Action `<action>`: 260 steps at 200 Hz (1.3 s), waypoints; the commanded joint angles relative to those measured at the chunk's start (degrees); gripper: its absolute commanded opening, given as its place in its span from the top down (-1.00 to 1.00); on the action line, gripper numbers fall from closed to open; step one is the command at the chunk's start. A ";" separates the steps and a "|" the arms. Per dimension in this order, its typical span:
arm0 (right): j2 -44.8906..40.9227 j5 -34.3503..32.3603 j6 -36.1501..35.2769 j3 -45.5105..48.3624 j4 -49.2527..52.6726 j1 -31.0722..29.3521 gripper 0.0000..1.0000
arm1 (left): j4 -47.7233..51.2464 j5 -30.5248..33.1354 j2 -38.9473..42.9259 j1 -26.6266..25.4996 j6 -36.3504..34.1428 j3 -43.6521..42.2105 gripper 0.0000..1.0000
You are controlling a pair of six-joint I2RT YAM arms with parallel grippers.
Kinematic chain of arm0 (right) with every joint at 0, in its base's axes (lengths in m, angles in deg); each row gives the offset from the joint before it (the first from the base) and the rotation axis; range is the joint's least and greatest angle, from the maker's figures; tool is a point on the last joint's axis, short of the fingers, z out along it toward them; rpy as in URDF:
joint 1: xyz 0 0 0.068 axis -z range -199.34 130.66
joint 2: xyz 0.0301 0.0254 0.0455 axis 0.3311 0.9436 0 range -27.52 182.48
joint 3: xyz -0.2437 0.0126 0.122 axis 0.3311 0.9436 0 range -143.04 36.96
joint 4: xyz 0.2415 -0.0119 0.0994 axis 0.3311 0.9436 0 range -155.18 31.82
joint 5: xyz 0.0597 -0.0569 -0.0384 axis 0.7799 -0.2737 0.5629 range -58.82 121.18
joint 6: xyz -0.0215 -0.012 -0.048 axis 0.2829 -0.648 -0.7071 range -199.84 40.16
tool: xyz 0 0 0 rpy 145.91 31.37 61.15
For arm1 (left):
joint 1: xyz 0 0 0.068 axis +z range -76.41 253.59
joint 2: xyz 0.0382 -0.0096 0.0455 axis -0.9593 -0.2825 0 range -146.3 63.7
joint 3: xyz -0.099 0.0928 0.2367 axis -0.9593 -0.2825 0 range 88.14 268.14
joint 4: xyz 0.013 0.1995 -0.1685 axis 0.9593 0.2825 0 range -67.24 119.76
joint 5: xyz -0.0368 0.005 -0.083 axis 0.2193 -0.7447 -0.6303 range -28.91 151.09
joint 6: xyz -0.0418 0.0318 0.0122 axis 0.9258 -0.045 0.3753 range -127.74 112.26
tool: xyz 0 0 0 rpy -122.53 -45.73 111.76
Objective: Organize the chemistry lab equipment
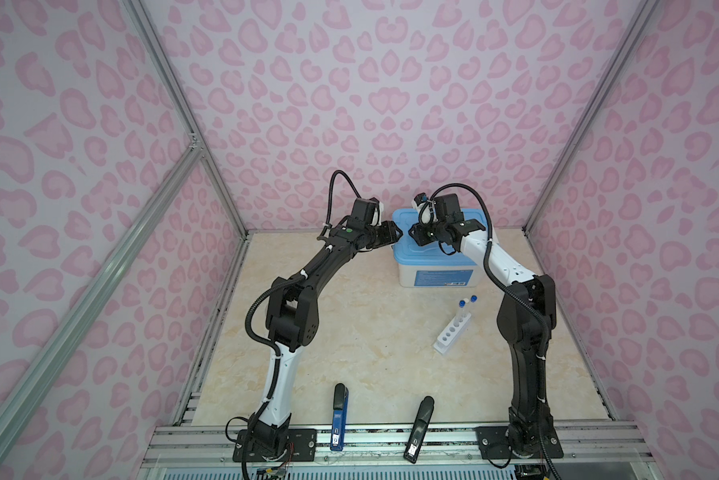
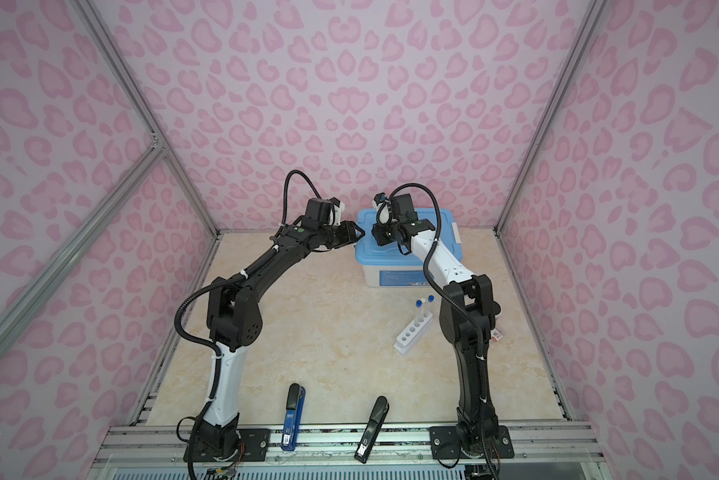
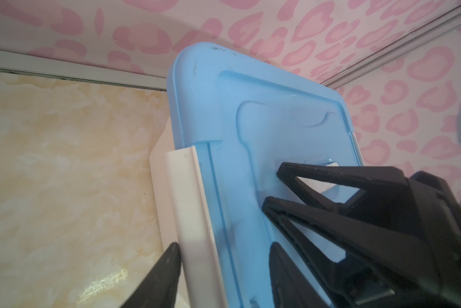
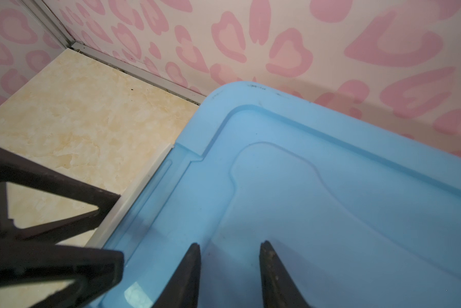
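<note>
A white holed rack [image 1: 452, 332] stands on the right of the table with three capped test tubes [image 1: 462, 309] at its far end. At the back is a white box [image 1: 436, 274] with a blue lid [image 3: 224, 106]. My left gripper [image 3: 224, 248] is open and straddles the white latch [image 3: 189, 200] on the lid's left edge. One finger rests against the latch's outer side and the other sits over the lid. My right gripper [image 4: 230, 245] is open just above the lid, close to the left one, with nothing between its fingers. The other lab equipment is partly hidden behind my right arm.
A blue stapler-like tool [image 1: 338, 419] and a black one [image 1: 419, 428] lie at the front edge between the arm bases. The box stands close to the pink back wall. The rack also shows in a top view [image 2: 412, 334], just inside the right arm.
</note>
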 commanded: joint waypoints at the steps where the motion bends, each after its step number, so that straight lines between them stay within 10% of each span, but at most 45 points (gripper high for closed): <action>1: 1.92 0.18 1.23 1.30 13.10 -0.29 0.26 | -0.01 1.32 0.95 -0.61 -1.63 0.99 -0.10; 260: 2.23 0.51 1.84 2.93 11.12 0.13 0.30 | 3.85 8.34 -4.19 -2.72 -3.57 6.95 0.15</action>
